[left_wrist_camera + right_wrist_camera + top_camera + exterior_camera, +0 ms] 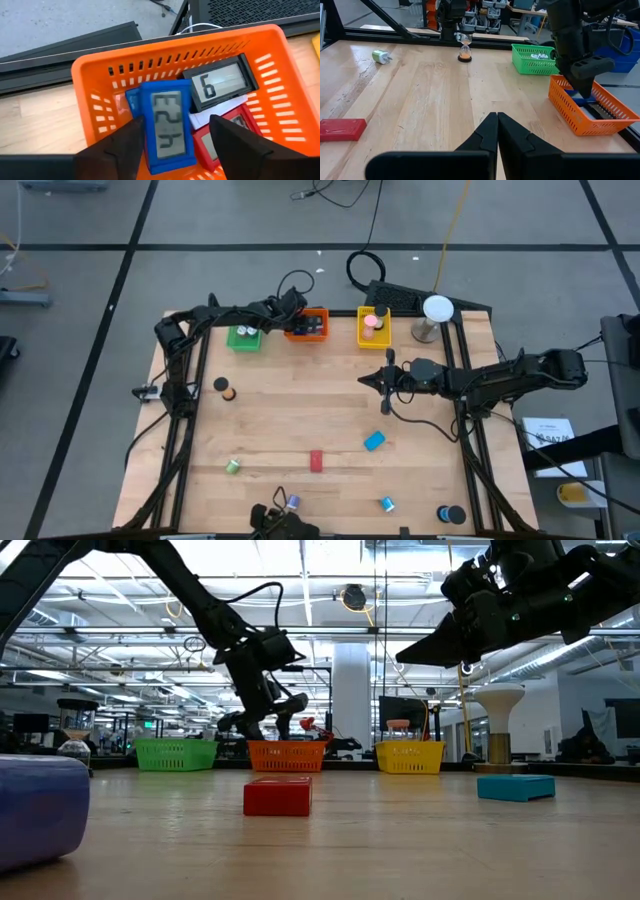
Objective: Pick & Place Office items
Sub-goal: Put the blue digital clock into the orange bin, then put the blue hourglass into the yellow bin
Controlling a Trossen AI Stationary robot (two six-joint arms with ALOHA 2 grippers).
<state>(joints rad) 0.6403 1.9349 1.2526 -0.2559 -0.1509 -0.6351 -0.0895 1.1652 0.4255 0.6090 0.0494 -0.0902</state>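
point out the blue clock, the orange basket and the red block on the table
blue clock (167, 125), left wrist view, on its grey display.
orange basket (92, 82), left wrist view, on its slotted side wall.
red block (277, 796), low view, on its front face.

1. In the left wrist view, the blue timer (167, 125) standing in the orange tray (100, 75) shows display digits that seem to read "h2:E" as seen, likely upside down.
2. The black timer (220, 82) beside it shows a single "6" on its display.
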